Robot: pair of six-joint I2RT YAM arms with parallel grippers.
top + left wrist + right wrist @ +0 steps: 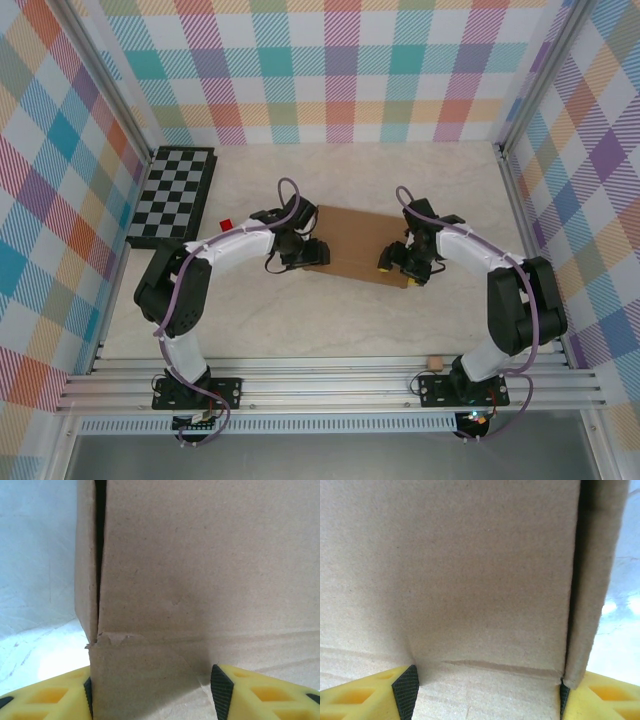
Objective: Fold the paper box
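right of the chessboard the paper box lies with its long axis spanning your hands, left hand on its chessboard-side end, right hand opposite, both part-spread astride cardboard, grip impossible to tell.

Paper box rests on the table. Left gripper stands at the box's left edge and right gripper at its right edge. Chessboard lies well left of the box and slightly behind it. Small block sits between the chessboard and the box. Cardboard scrap lies well in front of the box, towards its right.
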